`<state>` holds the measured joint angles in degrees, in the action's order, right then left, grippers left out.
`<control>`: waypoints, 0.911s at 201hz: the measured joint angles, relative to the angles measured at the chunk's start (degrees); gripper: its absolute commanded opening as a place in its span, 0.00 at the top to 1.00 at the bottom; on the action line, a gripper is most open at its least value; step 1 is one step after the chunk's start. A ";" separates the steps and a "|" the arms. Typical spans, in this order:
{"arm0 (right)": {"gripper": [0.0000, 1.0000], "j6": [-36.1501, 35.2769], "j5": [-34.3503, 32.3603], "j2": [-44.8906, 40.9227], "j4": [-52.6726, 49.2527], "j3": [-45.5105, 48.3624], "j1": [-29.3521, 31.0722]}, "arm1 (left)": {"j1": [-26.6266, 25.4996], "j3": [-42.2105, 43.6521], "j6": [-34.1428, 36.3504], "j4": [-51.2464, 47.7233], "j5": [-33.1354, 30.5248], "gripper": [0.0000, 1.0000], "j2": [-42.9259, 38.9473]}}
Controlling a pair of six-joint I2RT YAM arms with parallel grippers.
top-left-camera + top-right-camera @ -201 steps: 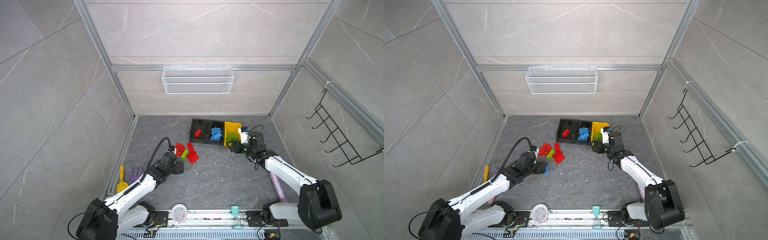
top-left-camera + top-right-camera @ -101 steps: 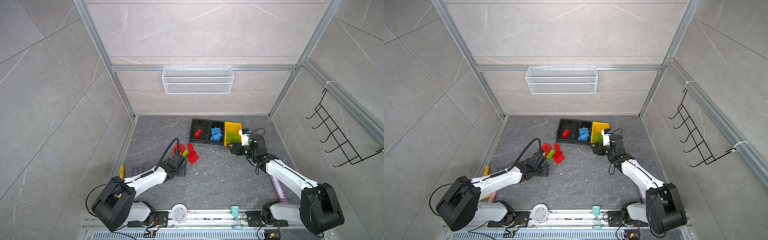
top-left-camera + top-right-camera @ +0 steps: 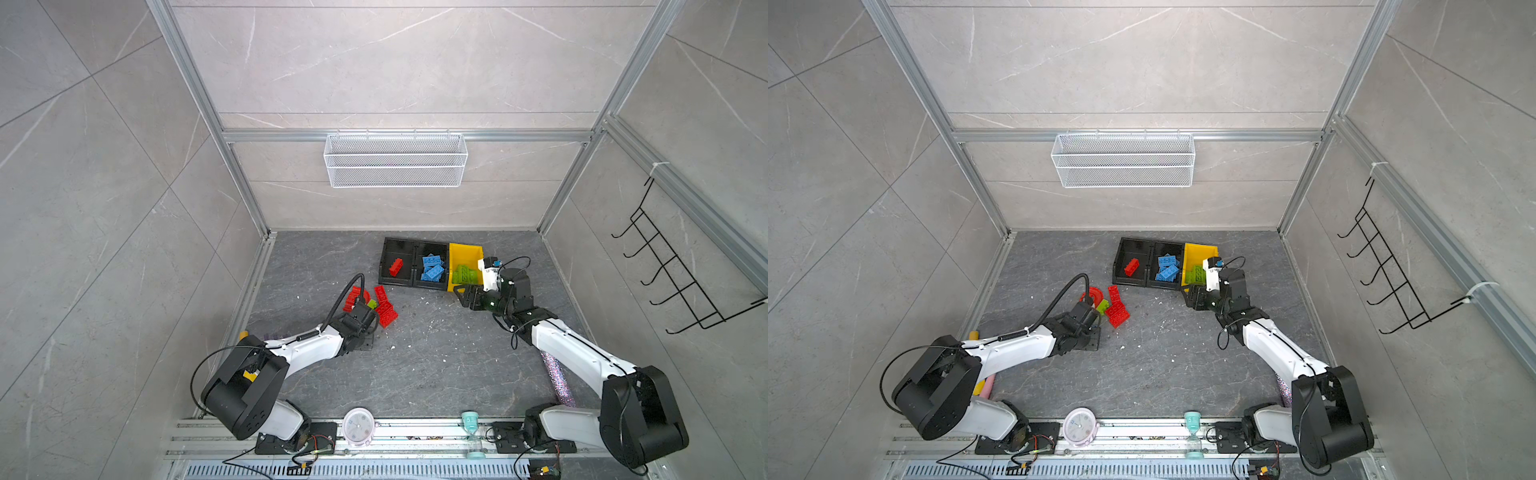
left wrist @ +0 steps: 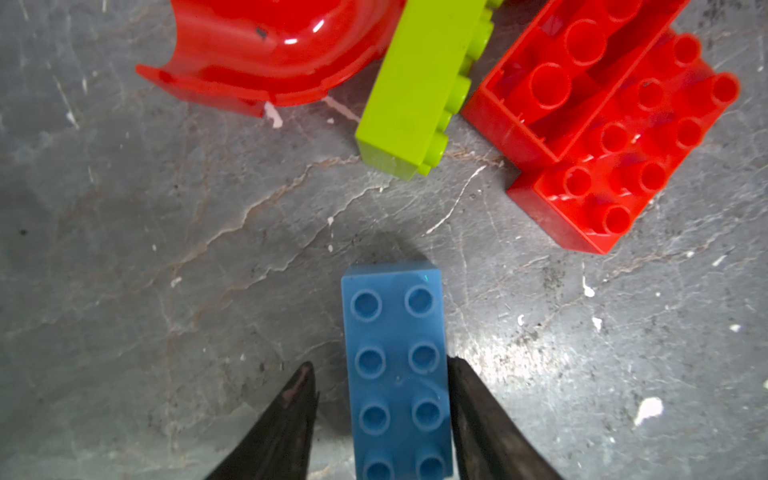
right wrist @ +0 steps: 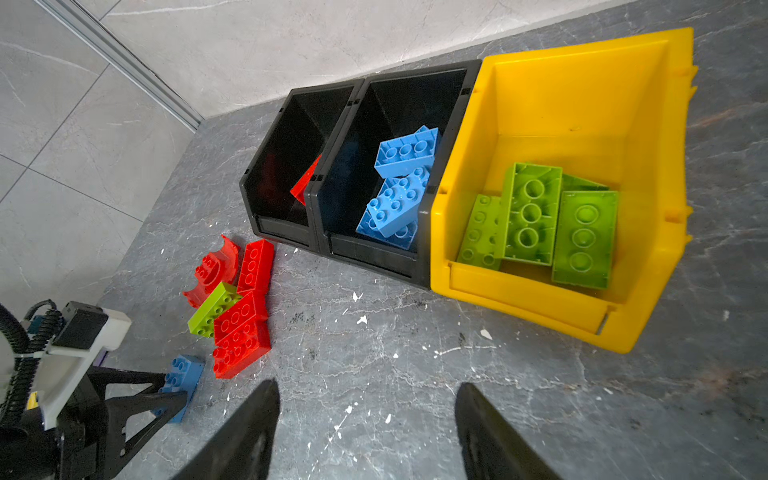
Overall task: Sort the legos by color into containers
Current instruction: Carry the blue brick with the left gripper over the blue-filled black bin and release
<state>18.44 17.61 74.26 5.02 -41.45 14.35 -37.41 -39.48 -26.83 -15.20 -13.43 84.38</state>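
On the near-left part of the grey floor (image 3: 432,361), the left gripper (image 4: 380,363) is down over a blue brick (image 4: 397,374) that lies flat with its studs up. Its fingers (image 4: 291,424) straddle the brick's long sides. One touches the brick's edge and the other stands a sliver off it, so they are apart and not clamped.

Just beyond the brick, toward the far side, sits a loose cluster. It holds a red arch piece (image 4: 270,41), a lime-green brick (image 4: 415,91) lying on its side, and red bricks (image 4: 602,124) to the right, one of them hollow side up. The green one lies between the arch and the red bricks.

Toward the far wall, right of centre, three bins stand side by side in a row:
- The left black bin (image 3: 388,249) holds a single red brick (image 3: 395,267).
- The middle black bin (image 3: 428,249) holds several blue bricks (image 3: 432,268).
- The yellow bin (image 3: 465,251), at the right end, holds green bricks (image 3: 465,274), some turned underside up.

The right gripper (image 5: 366,385) sits just in front of the yellow bin's near edge. Its fingers (image 5: 245,436) are spread wide with nothing between them — only bare floor shows in the gap.
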 measured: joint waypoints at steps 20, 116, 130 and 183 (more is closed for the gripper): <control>0.31 0.00 0.00 0.00 0.26 0.24 0.00 | -0.11 0.07 -0.46 0.15 0.09 0.59 0.09; 0.30 -0.22 -0.44 -0.24 0.39 0.74 0.00 | -1.11 -0.94 0.50 -3.04 1.27 0.81 -7.58; 0.30 -0.22 -0.44 -0.26 0.39 0.74 0.00 | -1.88 -4.31 1.99 -4.76 2.05 0.81 -8.04; 0.30 -0.46 -1.16 -2.08 0.39 1.09 0.00 | -2.47 -28.39 9.29 -4.24 7.06 0.81 3.48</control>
<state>17.98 16.45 72.18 5.41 -40.36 14.35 -39.88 -67.88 -17.54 -19.44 -6.37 87.85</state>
